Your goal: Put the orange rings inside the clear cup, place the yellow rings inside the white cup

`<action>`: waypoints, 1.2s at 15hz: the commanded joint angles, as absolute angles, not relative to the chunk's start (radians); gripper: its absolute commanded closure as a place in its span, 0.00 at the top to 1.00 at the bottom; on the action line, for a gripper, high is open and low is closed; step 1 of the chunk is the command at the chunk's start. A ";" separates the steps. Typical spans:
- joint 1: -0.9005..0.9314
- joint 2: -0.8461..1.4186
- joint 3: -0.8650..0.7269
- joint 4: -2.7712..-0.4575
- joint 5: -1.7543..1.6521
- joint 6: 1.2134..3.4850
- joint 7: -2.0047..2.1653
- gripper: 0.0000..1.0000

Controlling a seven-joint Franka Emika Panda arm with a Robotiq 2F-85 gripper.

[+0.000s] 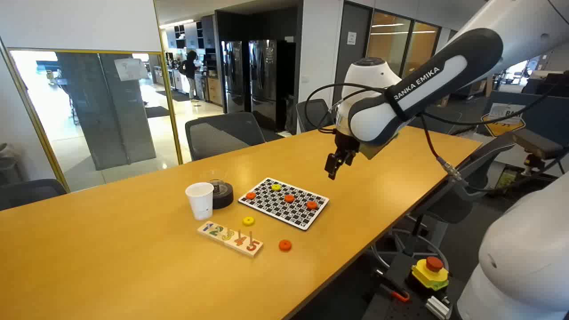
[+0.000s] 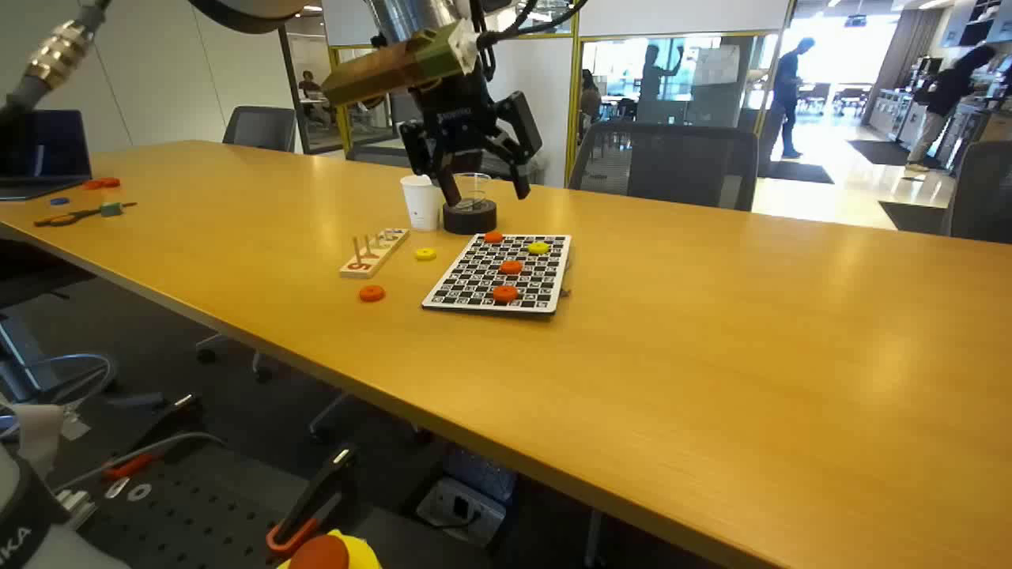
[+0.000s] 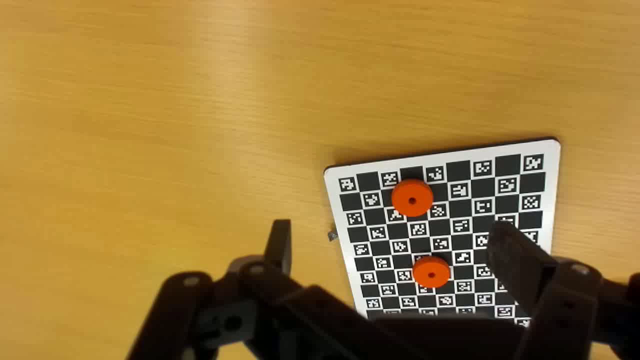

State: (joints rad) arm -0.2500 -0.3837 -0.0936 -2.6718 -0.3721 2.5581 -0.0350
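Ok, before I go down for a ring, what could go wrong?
Three orange rings lie flat on the checkered board, so the open claw might scrape or shift it. The clear cup is hard to see, so a ring could miss its rim. The white cup stands close by and might get bumped.

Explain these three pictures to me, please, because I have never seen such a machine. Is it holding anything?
The machine is a robot arm. Its gripper, the grasping part, is open and holds nothing. Two pictures are taken from different places outside the robot; the wrist view looks down from the arm's wrist.

On the table lies a checkered board bearing three orange rings and a yellow ring. Another orange ring and another yellow ring lie beside it, near a wooden number board with pegs. Close by stand a white cup and a clear cup; a black round object is around or under the clear cup, I cannot tell which.
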 commanded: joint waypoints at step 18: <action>-0.175 0.051 -0.125 -2.463 -0.107 2.674 -0.135 1.00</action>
State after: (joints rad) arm -0.2056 -0.0521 -0.1049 -2.5539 -0.2067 2.6804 -0.0606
